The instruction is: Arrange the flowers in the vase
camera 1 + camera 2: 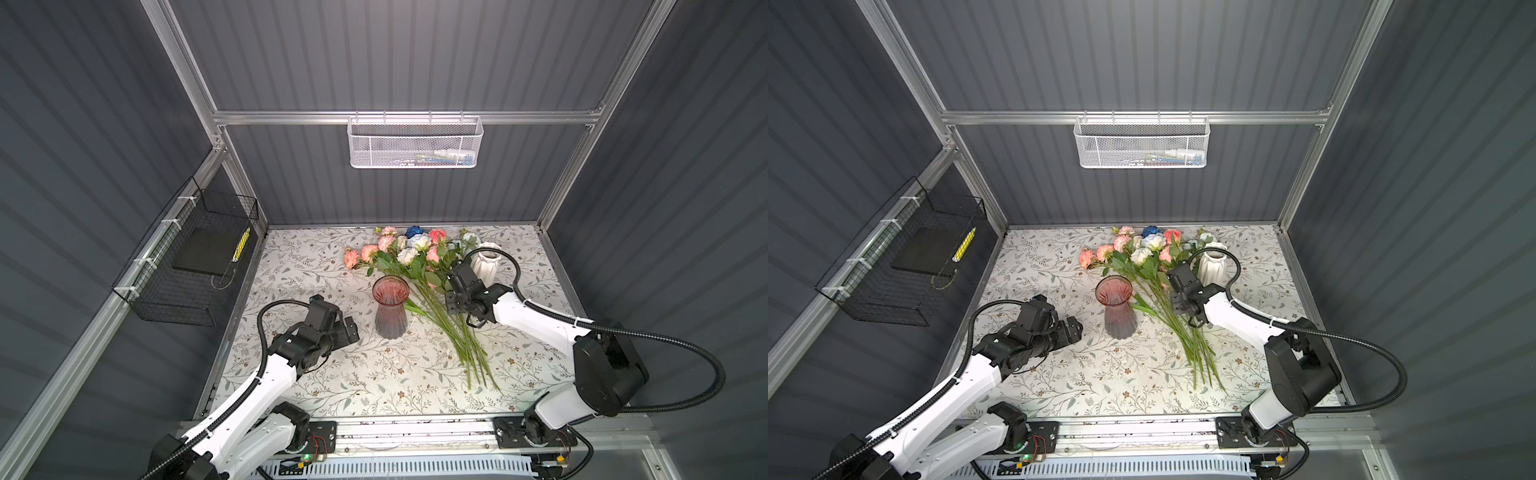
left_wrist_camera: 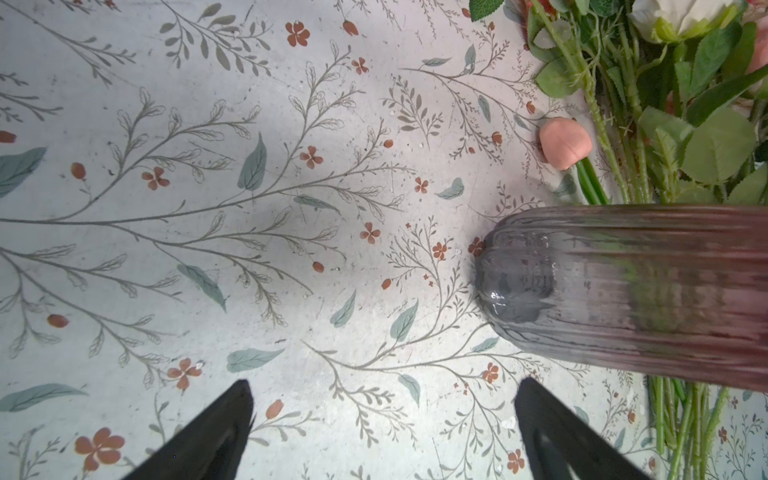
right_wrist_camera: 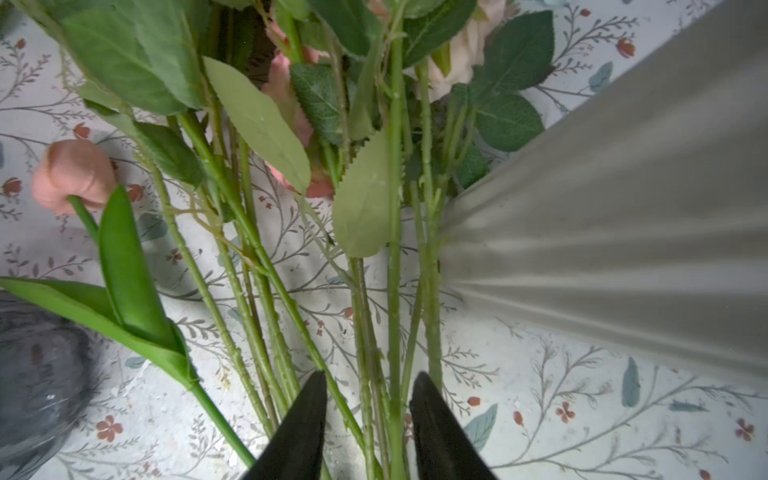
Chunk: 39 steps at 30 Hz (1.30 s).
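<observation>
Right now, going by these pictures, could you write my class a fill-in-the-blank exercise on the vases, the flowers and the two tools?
1. The pink glass vase stands upright and ___, with no stem in it.
2. The flowers lie flat on the table beside the white vase; just one head is dark ___.
3. The right tool straddles the green ___.
4. The left tool stands wide ___, holding nothing.
Missing words: empty; blue; stems; open.
</observation>
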Available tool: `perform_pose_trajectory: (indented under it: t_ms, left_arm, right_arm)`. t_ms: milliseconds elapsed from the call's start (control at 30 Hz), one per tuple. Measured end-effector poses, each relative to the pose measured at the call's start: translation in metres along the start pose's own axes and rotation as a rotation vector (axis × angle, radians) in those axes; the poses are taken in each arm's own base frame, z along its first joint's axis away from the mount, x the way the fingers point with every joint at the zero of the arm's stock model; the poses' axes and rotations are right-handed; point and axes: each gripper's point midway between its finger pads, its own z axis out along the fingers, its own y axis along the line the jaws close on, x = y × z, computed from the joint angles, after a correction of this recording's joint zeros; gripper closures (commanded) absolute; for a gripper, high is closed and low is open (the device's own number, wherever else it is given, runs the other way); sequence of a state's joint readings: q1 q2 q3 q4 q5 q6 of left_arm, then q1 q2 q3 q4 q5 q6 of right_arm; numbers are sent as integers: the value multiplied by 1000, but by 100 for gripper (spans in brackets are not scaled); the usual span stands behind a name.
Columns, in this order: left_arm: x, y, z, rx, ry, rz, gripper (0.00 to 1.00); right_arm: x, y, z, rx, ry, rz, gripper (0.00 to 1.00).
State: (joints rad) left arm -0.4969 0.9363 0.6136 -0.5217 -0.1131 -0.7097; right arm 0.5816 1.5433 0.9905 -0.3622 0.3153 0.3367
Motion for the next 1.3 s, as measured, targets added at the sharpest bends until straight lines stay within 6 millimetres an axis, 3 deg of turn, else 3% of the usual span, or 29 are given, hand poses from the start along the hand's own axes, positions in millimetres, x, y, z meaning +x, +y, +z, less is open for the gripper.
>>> perform_pose_trajectory:
  t_ms: [200,333,467,600,733,800,933,1000,1133,1300]
  left_arm:
    - [0,0,1,0,0,0,1]
    - [0,0,1,3,-2,0,1]
    - [0,0,1,3,-2,-1,1]
    - [0,0,1,3,-3,-1,0]
    - [0,0,1,3,-3,-1,1]
    - [0,0,1,3,-3,0,1]
    - [-2,-2,1,8,-8,-1,1]
    - [-2,-3,1,16,-11,-2,1]
    - [-2,-4,2,24,-14,-2,1]
    - [-1,-4,3,21,-11,-1,1]
  right_arm:
    - [-1,4,-6,-29,-50,-6,47]
    - [-35,10,-25,-52,-141,9,45]
    - [-79,17,-35,-52,-220,37,35]
    - [-90,24,-46,-70,-263,12,30]
    - [-101,25,-78,-101,-319,7,29]
    - [-114,16,-102,-105,-363,32,24]
    - [-137,-23,-145,-51,-444,122,1]
    - [-140,-47,-154,-8,-453,163,1]
    - [-132,-88,-149,100,-413,219,1]
    - [-124,-103,-116,158,-304,223,1]
